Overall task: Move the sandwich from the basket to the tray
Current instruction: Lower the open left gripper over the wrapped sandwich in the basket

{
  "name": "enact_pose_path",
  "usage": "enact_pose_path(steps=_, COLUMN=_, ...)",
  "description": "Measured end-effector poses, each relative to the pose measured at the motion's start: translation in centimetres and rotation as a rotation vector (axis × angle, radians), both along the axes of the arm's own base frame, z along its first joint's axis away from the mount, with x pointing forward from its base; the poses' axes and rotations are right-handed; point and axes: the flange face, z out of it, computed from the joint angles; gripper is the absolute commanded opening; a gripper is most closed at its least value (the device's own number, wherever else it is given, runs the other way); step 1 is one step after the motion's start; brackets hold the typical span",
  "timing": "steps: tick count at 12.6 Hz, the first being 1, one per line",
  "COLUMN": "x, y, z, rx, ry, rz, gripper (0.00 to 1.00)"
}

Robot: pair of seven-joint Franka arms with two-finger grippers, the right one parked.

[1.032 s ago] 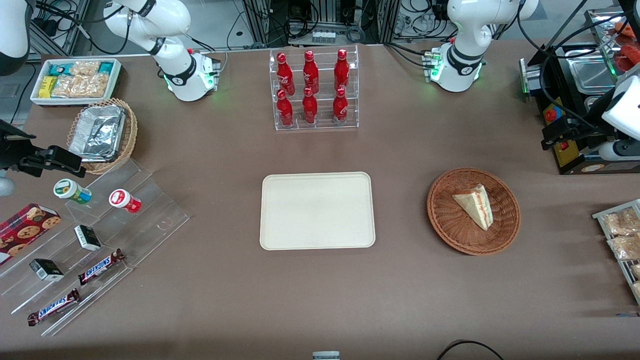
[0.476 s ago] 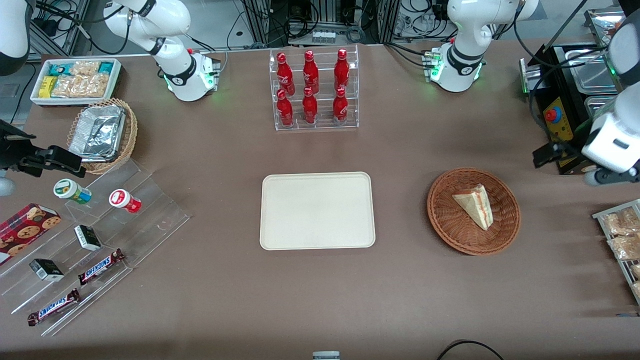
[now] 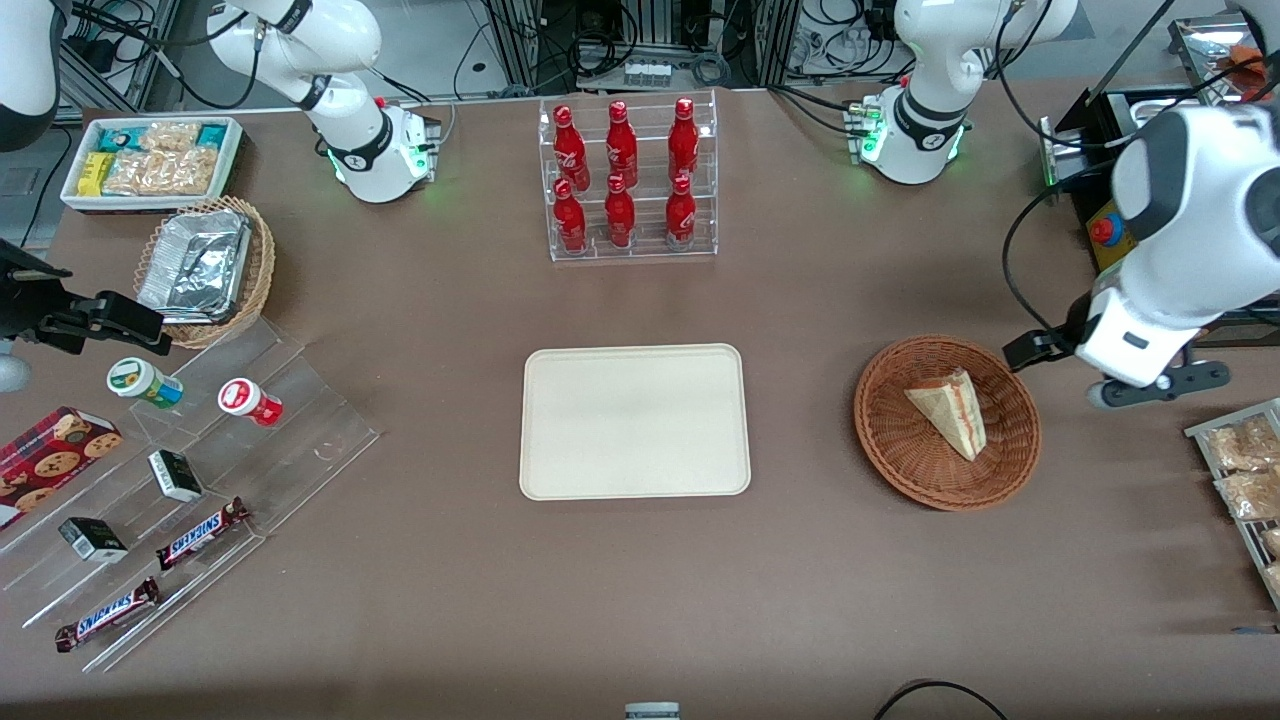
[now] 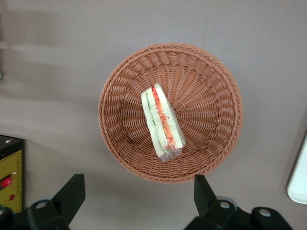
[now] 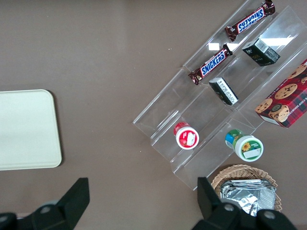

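Note:
The sandwich, a pale triangular wedge with red and green filling along its edge, lies in the round reddish-brown basket. The cream tray lies flat at the table's middle with nothing on it. My left gripper hangs above the table beside the basket, toward the working arm's end. In the left wrist view the gripper is open, its dark fingers wide apart over bare table just short of the basket. Nothing is between them. The sandwich rests on edge inside, and a corner of the tray shows.
A clear rack of red bottles stands farther from the front camera than the tray. A black box with a yellow panel and a rack of snack packets flank my arm. A stepped acrylic display and a foil-lined tan basket sit toward the parked arm's end.
My left arm has swung in from the table's end toward the basket, and the gripper now hangs close beside its rim. The sandwich, basket and tray have not moved.

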Motion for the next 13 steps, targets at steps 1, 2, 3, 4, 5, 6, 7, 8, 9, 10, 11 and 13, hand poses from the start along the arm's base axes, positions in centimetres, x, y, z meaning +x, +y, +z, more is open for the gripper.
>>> enact_pose_path(steps=1, x=-0.3, y=0.0, z=-1.7, rx=0.0, ry=0.005, rz=0.007, gripper=1.0)
enact_pose_path(steps=2, x=-0.6, y=0.1, z=-3.5, rx=0.001, ry=0.003, rz=0.034, gripper=1.0)
enact_pose_path(steps=3, x=-1.0, y=0.0, z=-5.3, rx=0.001, ry=-0.008, rz=0.073, gripper=1.0)
enact_pose_path(steps=4, x=-1.4, y=0.0, z=-7.3, rx=0.001, ry=-0.015, rz=0.109, gripper=1.0)
enact_pose_path(steps=5, x=-1.8, y=0.0, z=-9.3, rx=0.002, ry=-0.011, rz=0.139, gripper=1.0)
enact_pose_path(steps=6, x=-2.0, y=-0.1, z=-10.8, rx=0.003, ry=-0.007, rz=0.164, gripper=1.0)
enact_pose_path(steps=7, x=-2.0, y=-0.1, z=-11.9, rx=0.004, ry=-0.007, rz=0.19, gripper=1.0)
enact_pose_path(steps=8, x=-1.9, y=-0.2, z=-12.7, rx=0.004, ry=-0.008, rz=0.209, gripper=1.0)
enact_pose_path(steps=9, x=-1.8, y=-0.4, z=-13.1, rx=0.005, ry=-0.005, rz=0.217, gripper=1.0)
enact_pose_path(steps=10, x=-1.8, y=-0.5, z=-13.2, rx=0.005, ry=-0.004, rz=0.22, gripper=1.0)
enact_pose_path(steps=11, x=-1.8, y=-0.7, z=-13.2, rx=0.006, ry=-0.004, rz=0.221, gripper=1.0)
enact_pose_path(steps=13, x=-1.8, y=-1.0, z=-13.5, rx=0.006, ry=-0.001, rz=0.216, gripper=1.0)
